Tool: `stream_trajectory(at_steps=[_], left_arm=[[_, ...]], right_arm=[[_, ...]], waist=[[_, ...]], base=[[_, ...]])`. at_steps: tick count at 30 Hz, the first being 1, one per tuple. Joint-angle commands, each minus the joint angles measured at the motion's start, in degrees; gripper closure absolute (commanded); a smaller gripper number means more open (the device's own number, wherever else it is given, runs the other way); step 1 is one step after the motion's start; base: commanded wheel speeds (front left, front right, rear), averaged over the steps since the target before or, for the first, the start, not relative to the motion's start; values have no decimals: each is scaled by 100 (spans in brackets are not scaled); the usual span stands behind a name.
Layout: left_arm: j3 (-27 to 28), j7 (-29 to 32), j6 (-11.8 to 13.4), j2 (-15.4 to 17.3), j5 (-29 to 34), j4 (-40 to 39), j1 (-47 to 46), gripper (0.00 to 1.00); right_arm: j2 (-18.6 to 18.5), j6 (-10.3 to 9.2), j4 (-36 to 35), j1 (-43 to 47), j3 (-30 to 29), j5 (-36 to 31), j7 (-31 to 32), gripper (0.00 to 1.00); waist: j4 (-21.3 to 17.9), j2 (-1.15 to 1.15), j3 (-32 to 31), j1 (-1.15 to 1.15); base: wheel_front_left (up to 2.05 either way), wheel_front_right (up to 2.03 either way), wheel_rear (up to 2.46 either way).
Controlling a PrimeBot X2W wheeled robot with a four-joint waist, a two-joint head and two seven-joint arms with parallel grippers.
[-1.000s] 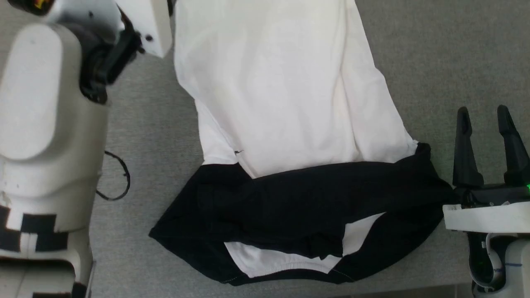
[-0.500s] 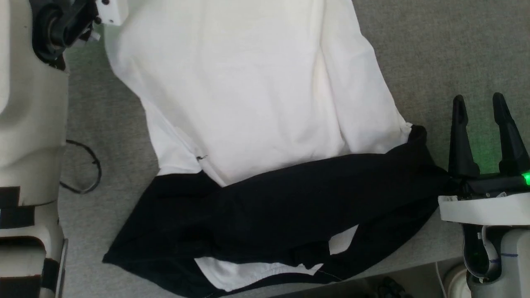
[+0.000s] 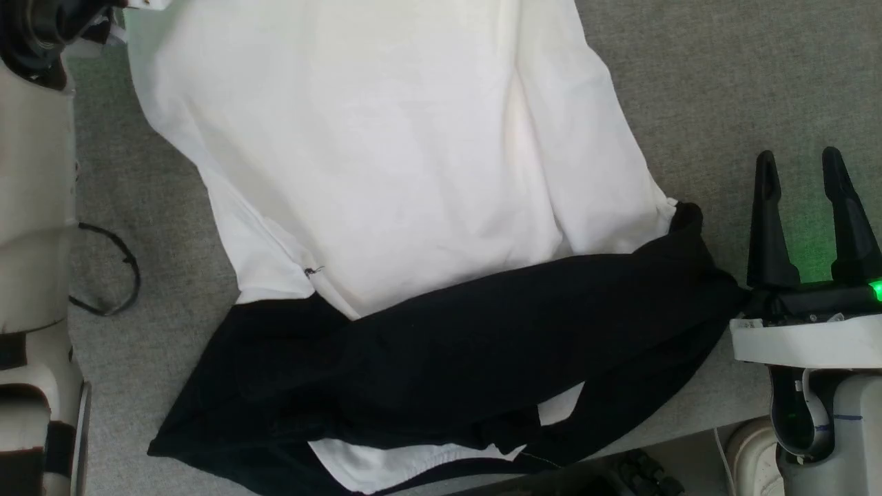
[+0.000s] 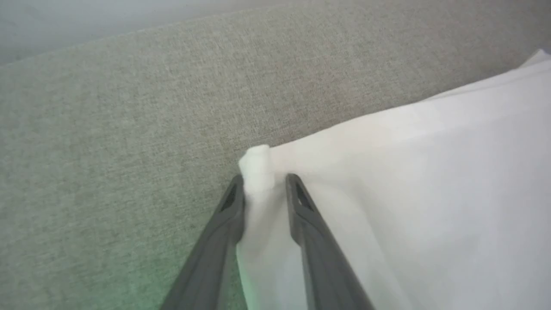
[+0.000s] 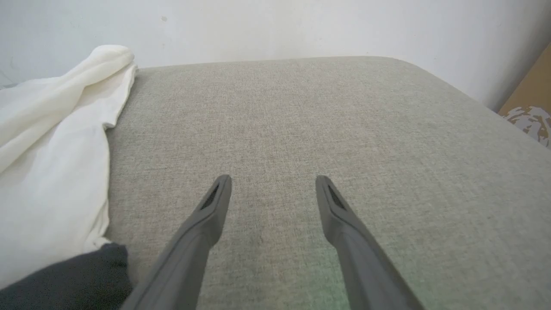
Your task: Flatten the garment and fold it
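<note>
The garment (image 3: 386, 172) is spread across the grey desk (image 3: 723, 83), its black part along the front edge. A white corner lies between the fingers of the closing left pincer (image 4: 264, 183); the right pincer (image 3: 799, 165) is seen wide open and empty beside the black part

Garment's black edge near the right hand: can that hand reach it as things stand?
Likely yes: the right hand is open and empty, the garment's black edge lies beside it, nothing between.
</note>
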Motion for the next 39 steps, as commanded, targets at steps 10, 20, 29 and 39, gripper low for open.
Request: stream_trajectory(at_steps=[10,20,29,39], left_arm=[[-38,-303,-215,40,-168,-115,411,100],[-12,-947,-395,-104,-440,109,966,100],[103,-1318,-425,-178,-657,169,1250,100],[21,-1382,-471,-379,-820,-28,1105,100]], right_arm=[[15,-4,54,-108,-4,-94,-28,0],[15,-4,-2,-2,3,-521,67,0],[15,-4,-514,-927,381,-1198,887,0],[-699,-4,286,-3418,873,-778,3169,0]], waist=[[52,0,-231,1],[417,0,-909,1],[754,0,-1298,1],[1051,0,-1219,1]], base=[[0,0,0],[0,0,0],[0,0,0],[0,0,0]])
